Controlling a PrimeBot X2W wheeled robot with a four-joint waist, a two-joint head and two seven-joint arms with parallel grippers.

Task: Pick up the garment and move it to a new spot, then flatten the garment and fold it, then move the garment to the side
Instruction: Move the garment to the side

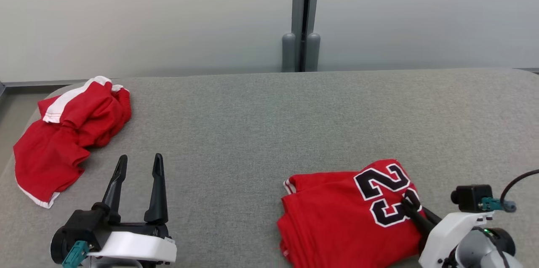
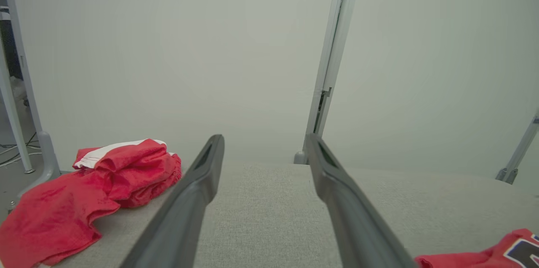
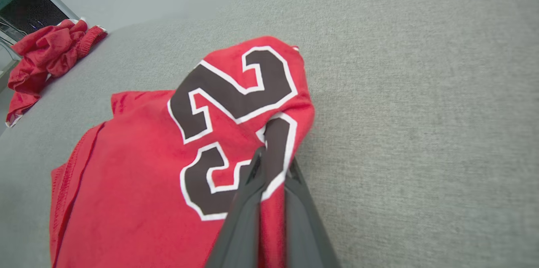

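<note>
The garment [image 1: 337, 217] is a red jersey with a black-and-white "23", lying folded on the grey table near its front right. My right gripper [image 1: 408, 201] reaches in from the lower right and is shut on the garment's right edge beside the number. In the right wrist view the two fingers pinch a raised fold of the garment [image 3: 147, 167] between them, at the right gripper [image 3: 276, 163]. My left gripper [image 1: 140, 162] stands open at the lower left above bare table, holding nothing. In the left wrist view the left gripper [image 2: 264, 146] points toward the wall, and the garment's corner [image 2: 484, 255] shows at the lower right.
A second red piece of clothing with white trim [image 1: 71, 133] lies crumpled at the table's far left corner, partly over the edge. The grey padded table [image 1: 252, 133] stretches between both arms. A grey post [image 1: 301, 19] stands against the wall behind.
</note>
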